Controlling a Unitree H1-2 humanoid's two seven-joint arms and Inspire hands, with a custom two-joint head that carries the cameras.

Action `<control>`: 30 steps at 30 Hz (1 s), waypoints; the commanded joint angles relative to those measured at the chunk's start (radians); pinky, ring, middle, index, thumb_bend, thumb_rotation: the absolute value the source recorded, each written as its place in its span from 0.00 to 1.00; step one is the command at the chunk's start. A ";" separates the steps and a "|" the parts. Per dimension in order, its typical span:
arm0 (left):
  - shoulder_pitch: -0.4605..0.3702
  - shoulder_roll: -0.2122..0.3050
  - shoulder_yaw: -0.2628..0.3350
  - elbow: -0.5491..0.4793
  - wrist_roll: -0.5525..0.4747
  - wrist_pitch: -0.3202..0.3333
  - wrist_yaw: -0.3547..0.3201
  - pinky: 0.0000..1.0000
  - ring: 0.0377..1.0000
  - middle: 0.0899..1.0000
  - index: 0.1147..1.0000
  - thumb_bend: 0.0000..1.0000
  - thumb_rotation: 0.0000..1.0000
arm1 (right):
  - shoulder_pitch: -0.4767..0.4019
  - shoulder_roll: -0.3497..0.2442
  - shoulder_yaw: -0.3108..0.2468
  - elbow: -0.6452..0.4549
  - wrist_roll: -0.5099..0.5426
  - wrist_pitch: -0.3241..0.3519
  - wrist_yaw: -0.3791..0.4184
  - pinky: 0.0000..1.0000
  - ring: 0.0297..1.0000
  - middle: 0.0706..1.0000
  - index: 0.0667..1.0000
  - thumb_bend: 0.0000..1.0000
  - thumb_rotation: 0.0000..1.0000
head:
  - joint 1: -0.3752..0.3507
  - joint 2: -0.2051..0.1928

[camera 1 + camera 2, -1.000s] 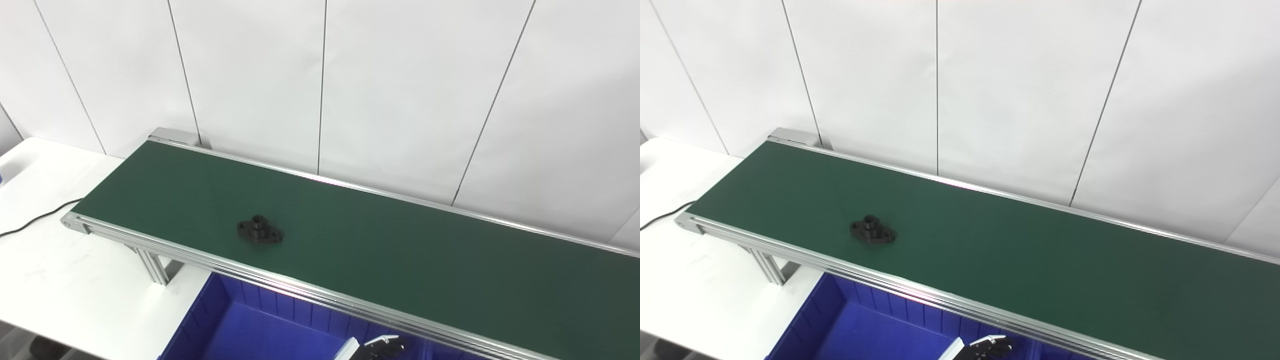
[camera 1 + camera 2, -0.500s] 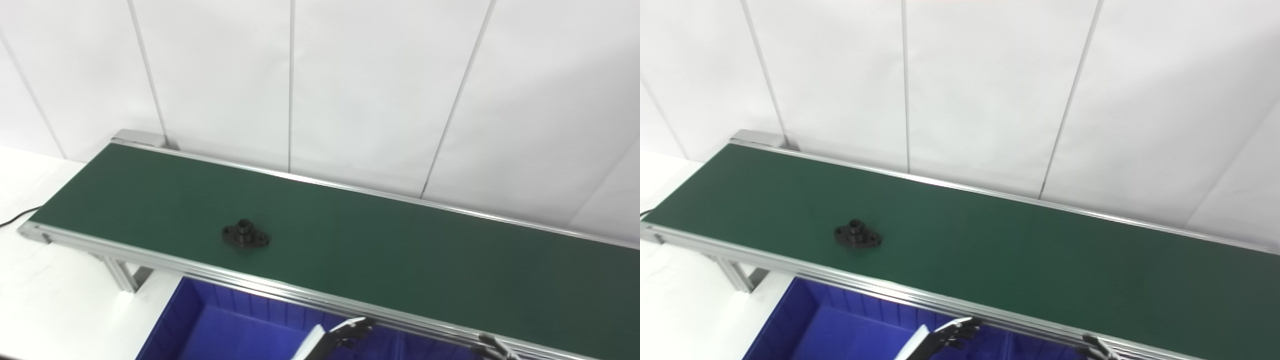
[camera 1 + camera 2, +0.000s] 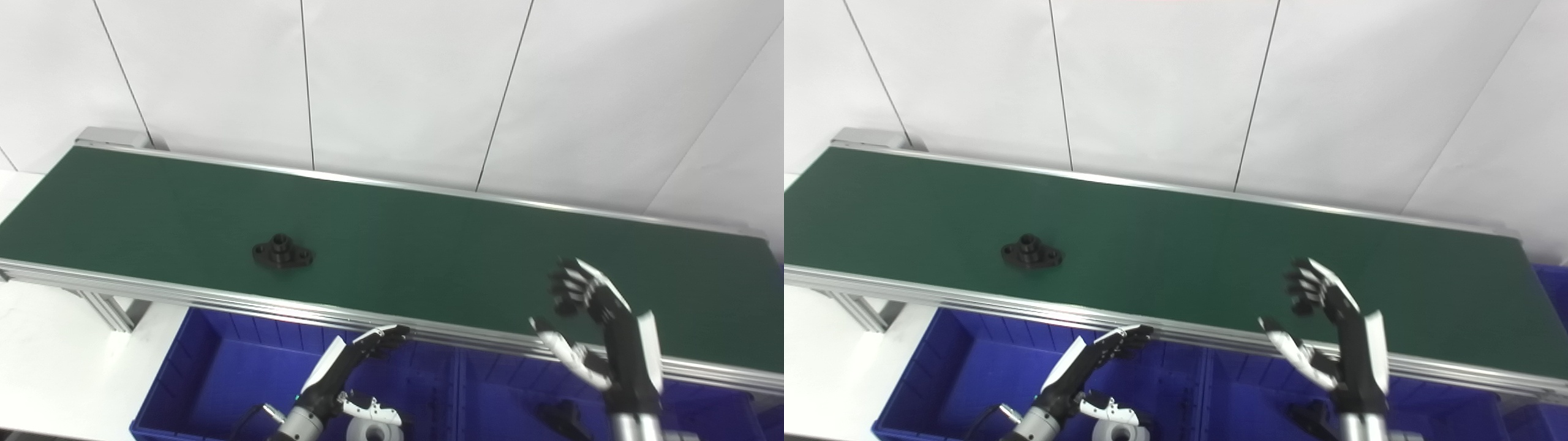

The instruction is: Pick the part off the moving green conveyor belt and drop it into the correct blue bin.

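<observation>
A black flanged part (image 3: pixel 282 252) with a raised hub lies on the green conveyor belt (image 3: pixel 429 245), left of centre and near the front rail. My left hand (image 3: pixel 352 361) is open and empty, low over the left blue bin (image 3: pixel 202 361), below the belt's front rail. My right hand (image 3: pixel 591 324) is open and empty, fingers spread, raised over the belt's front edge at the right, far right of the part. The part also shows in the right eye view (image 3: pixel 1031 253).
Two blue bins sit below the belt's front rail. The left one holds a white round part (image 3: pixel 373 432). The right bin (image 3: pixel 502 398) holds a black part (image 3: pixel 560 416). A white table (image 3: pixel 55 367) lies at the left, a white panelled wall behind.
The camera has swung right and tilted down, shifting the whole picture. My right hand has risen into view over the belt's front edge. My left hand has come further up into view.
</observation>
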 commanded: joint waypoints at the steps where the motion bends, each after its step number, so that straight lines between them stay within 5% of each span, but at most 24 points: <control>1: -0.022 -0.001 0.009 -0.029 -0.023 -0.025 -0.012 0.75 0.80 0.80 0.79 0.71 0.03 | -0.043 -0.006 0.001 -0.026 -0.014 0.031 0.018 0.57 0.65 0.68 0.74 0.61 0.36 | -0.021 0.002; 12: -0.051 0.012 0.031 0.019 -0.021 -0.064 -0.025 0.74 0.77 0.77 0.78 0.72 0.02 | -0.157 0.043 0.043 0.051 -0.040 0.123 0.059 0.56 0.66 0.70 0.75 0.64 0.31 | -0.067 -0.007; 30: -0.075 0.043 0.024 0.051 -0.015 -0.086 -0.041 0.70 0.76 0.77 0.76 0.72 0.04 | -0.420 -0.004 0.167 0.261 -0.215 0.337 0.152 0.61 0.69 0.71 0.77 0.70 0.31 | -0.121 -0.021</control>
